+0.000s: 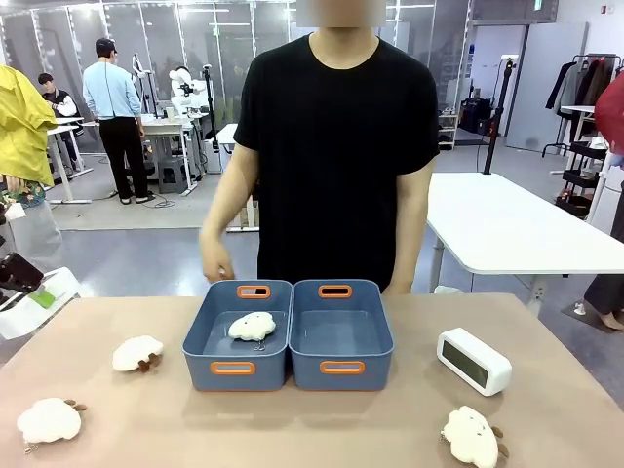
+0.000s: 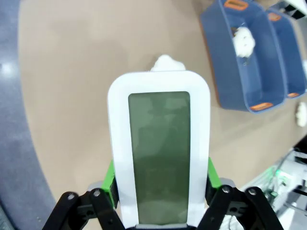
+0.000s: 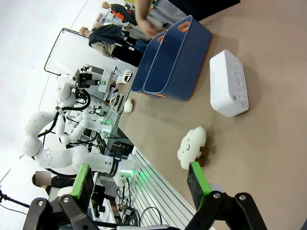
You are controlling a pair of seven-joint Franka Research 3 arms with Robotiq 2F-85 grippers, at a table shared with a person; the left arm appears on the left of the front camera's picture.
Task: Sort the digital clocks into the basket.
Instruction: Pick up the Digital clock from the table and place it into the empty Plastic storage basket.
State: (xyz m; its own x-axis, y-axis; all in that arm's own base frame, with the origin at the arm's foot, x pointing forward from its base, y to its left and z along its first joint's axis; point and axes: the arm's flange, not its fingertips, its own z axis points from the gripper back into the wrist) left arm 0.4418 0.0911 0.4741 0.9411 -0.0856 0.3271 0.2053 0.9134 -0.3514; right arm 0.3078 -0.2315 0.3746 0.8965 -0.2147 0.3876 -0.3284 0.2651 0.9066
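Bright, even light from above makes the front view sharp, with only soft, short shadows on the table [image 1: 312, 429]. In the left wrist view the screen of the digital clock [image 2: 159, 158] holds a dim reflection, and the upper right corner is blurred and bowed. The right wrist view washes out to white at upper left.

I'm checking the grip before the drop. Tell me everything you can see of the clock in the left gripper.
The clock is a white block with rounded corners, plastic by its look. Its face is a dull grey-green screen, blank apart from faint reflections. It stands lengthwise along the left gripper, screen toward the wrist camera, with the green pads pressed on its two long sides near the lower end. It hangs above the tan table, and nothing else is seen touching it.
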